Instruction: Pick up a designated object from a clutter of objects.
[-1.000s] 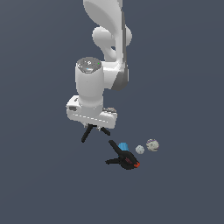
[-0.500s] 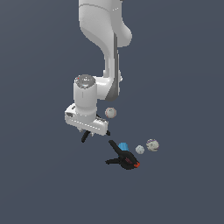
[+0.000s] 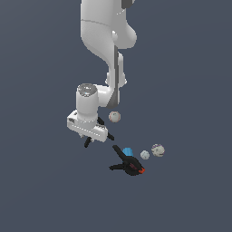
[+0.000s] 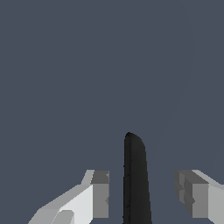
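The slim black clamp (image 3: 87, 143) lies mostly hidden under my hand in the exterior view; only thin black handle ends stick out on either side. In the wrist view one long black handle (image 4: 134, 175) stands between my fingers. My gripper (image 3: 93, 137) is right over this clamp, open, with a gap on each side of the handle (image 4: 146, 189). The white fingers (image 4: 99, 192) do not touch it. The clamp's red tip is hidden.
The chunkier black clamp (image 3: 128, 165) with a red-orange jaw lies toward the exterior view's right of my hand. A small blue piece (image 3: 127, 151) touches it. Two whitish balls (image 3: 144, 155) (image 3: 157, 150) sit beyond, and a third ball (image 3: 114, 116) sits beside the wrist.
My hand has come down and slightly toward the exterior view's left over the slim clamp. The third ball has come into view beside the wrist. The clutter has not moved.
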You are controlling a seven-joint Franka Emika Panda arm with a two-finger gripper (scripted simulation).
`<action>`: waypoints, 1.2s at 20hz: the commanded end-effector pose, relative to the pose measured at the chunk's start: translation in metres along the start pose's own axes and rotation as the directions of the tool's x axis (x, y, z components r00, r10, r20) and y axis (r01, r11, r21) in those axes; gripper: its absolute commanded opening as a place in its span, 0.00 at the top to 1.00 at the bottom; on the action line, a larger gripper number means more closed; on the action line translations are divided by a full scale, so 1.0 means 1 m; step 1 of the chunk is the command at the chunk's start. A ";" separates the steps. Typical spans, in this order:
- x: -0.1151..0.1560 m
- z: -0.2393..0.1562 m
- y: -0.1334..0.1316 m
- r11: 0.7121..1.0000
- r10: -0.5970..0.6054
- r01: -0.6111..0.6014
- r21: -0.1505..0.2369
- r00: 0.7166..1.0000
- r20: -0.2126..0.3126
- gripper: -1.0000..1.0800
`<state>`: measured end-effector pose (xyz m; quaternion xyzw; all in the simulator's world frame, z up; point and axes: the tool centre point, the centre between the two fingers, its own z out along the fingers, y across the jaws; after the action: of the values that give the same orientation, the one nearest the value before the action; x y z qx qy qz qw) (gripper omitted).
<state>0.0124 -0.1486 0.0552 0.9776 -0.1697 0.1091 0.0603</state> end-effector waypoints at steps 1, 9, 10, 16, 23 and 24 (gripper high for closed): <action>-0.001 0.004 0.002 1.000 0.005 -0.005 -0.001 1.000 -0.005 0.38; -0.002 0.009 0.003 1.000 0.006 -0.006 -0.001 1.000 -0.005 0.38; -0.002 0.011 0.003 1.000 0.006 -0.006 -0.001 1.000 -0.005 0.38; -0.003 0.029 0.003 1.000 0.007 -0.007 -0.001 1.000 -0.006 0.38; -0.003 0.032 0.003 1.000 0.007 -0.007 -0.001 1.000 -0.006 1.00; -0.003 0.032 0.003 1.000 0.007 -0.007 -0.001 1.000 -0.006 1.00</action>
<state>0.0143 -0.1554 0.0239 0.9767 -0.1729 0.1118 0.0608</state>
